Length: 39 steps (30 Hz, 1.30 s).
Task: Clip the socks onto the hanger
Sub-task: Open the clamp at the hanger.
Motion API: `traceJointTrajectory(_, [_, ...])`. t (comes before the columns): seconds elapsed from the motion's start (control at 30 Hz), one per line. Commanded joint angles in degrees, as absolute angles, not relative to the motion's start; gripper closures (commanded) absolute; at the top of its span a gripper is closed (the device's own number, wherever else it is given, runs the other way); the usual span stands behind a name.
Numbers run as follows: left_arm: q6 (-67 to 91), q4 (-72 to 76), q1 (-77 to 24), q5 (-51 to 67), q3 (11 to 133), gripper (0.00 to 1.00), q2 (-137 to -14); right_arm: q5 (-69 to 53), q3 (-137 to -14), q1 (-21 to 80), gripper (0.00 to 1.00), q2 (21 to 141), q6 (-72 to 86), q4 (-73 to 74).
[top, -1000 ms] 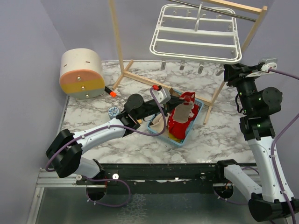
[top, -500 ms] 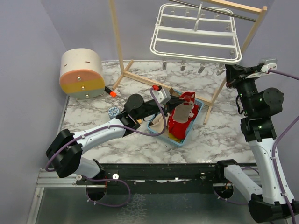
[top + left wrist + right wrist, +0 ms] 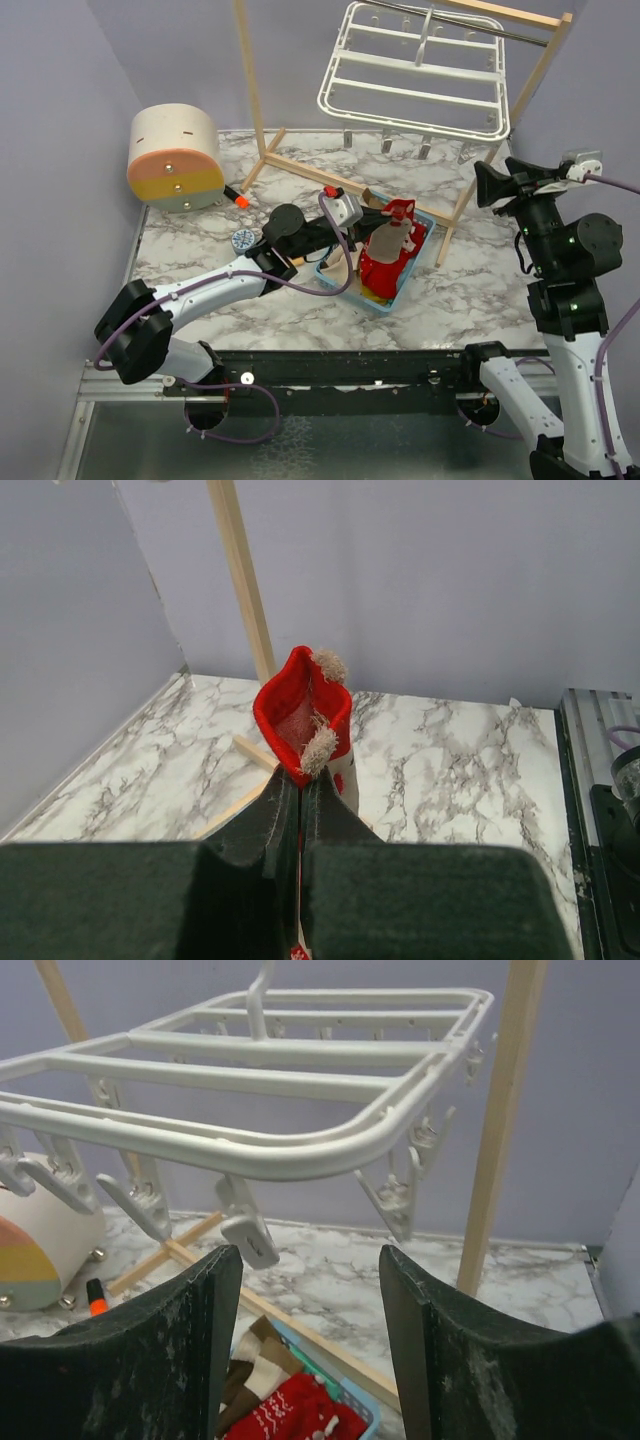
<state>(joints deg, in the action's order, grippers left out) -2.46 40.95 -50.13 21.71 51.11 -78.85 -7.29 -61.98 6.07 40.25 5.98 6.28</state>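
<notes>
A red sock (image 3: 384, 256) stands upright over the basket, its open cuff (image 3: 300, 708) above my left gripper (image 3: 300, 783), which is shut on it. In the top view that gripper (image 3: 378, 214) sits at the basket's far-left rim. More socks, red and brown-and-beige (image 3: 262, 1380), lie in the basket. The white hanger (image 3: 415, 90) hangs tilted from the stand's rod, with clips (image 3: 249, 1236) dangling under its near edge. My right gripper (image 3: 308, 1260) is open and empty, just below and short of the hanger's near right corner (image 3: 400, 1125). In the top view it (image 3: 487, 184) points left at the clips.
The light wooden stand (image 3: 254, 92) frames the hanger; its right leg (image 3: 462, 204) runs down beside the light-blue basket (image 3: 404, 287). A round beige, pink and yellow drum (image 3: 174, 158), an orange-tipped marker (image 3: 236, 198) and a small round disc (image 3: 242, 239) lie at the left.
My right gripper has drawn back from the hanger's right clips and opened. The hanger has swung slightly to the left. The left arm still holds the red sock in the same place.
</notes>
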Motion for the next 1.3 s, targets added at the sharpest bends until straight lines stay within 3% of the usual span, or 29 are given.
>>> traceJointTrajectory(0.0, [-2.86, 42.36, -50.45, 21.21, 49.87, 1.00, -76.59, 0.45, -63.11, 6.40, 0.36, 35.69, 6.19, 18.29])
traceJointTrajectory(0.17, [-2.45, 42.36, -50.45, 20.56, 48.21, 1.00, -75.00, 10.16, -60.51, 6.40, 0.27, 30.93, 9.28, 26.82])
traceJointTrajectory(0.33, [-0.59, 42.36, -50.53, 20.08, 46.77, 1.00, -73.90, 12.20, -57.37, 6.39, 0.23, 32.74, 17.78, 32.18])
traceJointTrajectory(0.67, [-1.41, 42.36, -52.21, 18.36, 43.32, 1.00, -72.31, 11.34, -42.87, 6.34, 0.24, 29.23, 20.87, 12.62])
traceJointTrajectory(0.93, [-2.24, 42.36, -53.52, 17.88, 43.34, 1.00, -73.95, 8.89, -41.22, 6.09, 0.25, 33.48, 19.98, 4.43])
traceJointTrajectory(1.27, [-1.43, 42.29, -53.61, 19.06, 46.00, 1.00, -76.30, -3.65, -34.86, -2.75, 0.27, 35.77, 22.62, -5.88])
